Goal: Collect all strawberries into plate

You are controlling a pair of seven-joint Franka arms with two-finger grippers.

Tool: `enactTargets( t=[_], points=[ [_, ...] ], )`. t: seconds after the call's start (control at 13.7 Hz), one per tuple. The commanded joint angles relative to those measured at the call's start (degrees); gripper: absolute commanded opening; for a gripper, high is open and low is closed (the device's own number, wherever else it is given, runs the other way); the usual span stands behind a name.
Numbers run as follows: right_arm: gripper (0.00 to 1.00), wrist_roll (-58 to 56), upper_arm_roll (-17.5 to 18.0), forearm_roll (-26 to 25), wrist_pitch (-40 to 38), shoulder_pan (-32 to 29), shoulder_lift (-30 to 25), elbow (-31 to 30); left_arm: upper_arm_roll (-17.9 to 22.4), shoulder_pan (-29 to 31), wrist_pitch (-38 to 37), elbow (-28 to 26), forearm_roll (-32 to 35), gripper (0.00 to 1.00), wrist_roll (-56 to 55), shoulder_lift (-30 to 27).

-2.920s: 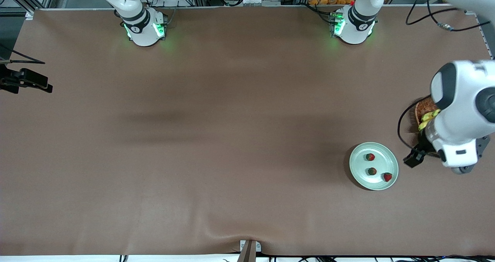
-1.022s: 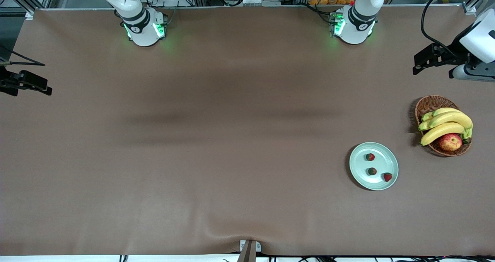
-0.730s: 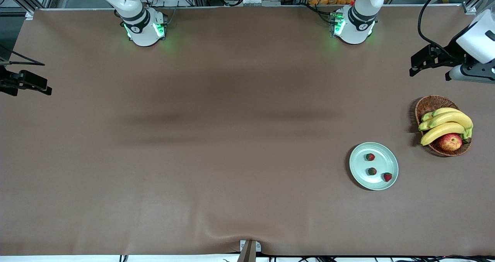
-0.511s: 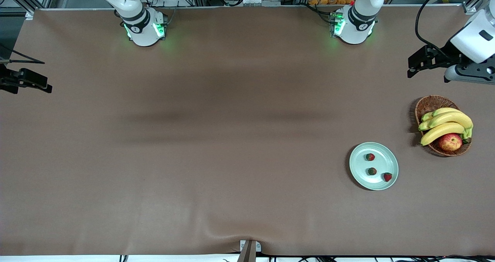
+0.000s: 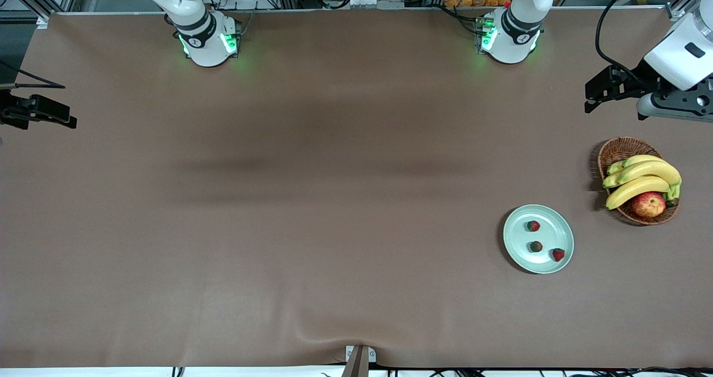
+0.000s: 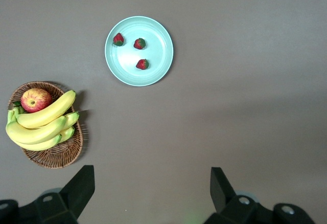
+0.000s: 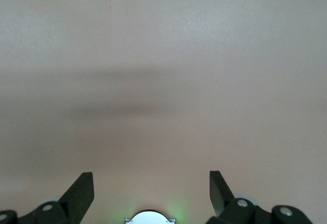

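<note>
The pale mint-green plate (image 5: pixel 518 235) lies toward the left arm's end of the table, and all three strawberries (image 5: pixel 533 226) (image 5: pixel 536 246) (image 5: pixel 558 254) rest on it. The left wrist view looks down on the same plate (image 6: pixel 127 60) with the berries (image 6: pixel 118 39) (image 6: pixel 139 43) (image 6: pixel 142 64). My left gripper (image 5: pixel 590 96) (image 6: pixel 152 183) hangs open and empty over bare tabletop at the left arm's end. My right gripper (image 5: pixel 55 115) (image 7: pixel 152 183) waits open and empty over the table's edge at the right arm's end.
A brown wicker basket (image 5: pixel 618 146) (image 6: pixel 56 157) stands beside the plate, closer to the left arm's end. It holds bananas (image 5: pixel 640 176) (image 6: pixel 41 124) and a red-yellow apple (image 5: pixel 648 204) (image 6: pixel 34 99). A brown cloth covers the table.
The left arm has risen off the basket and pulled back toward the table's end, then crept a little more. The right gripper shifted slightly. The strawberries have not moved on the plate.
</note>
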Motion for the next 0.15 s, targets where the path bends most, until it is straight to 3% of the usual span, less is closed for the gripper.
enactTargets(
  t=[0.0, 0.07],
  points=[
    [1.00, 1.0, -0.5, 0.4, -1.1, 0.6, -0.7, 1.1, -0.1, 0.0, 0.3, 0.1, 1.2, 1.00, 0.5, 0.1],
    [1.00, 1.0, -0.5, 0.4, -1.1, 0.6, -0.7, 1.3, -0.1, 0.0, 0.3, 0.2, 1.1, 1.00, 0.5, 0.1]
  ],
)
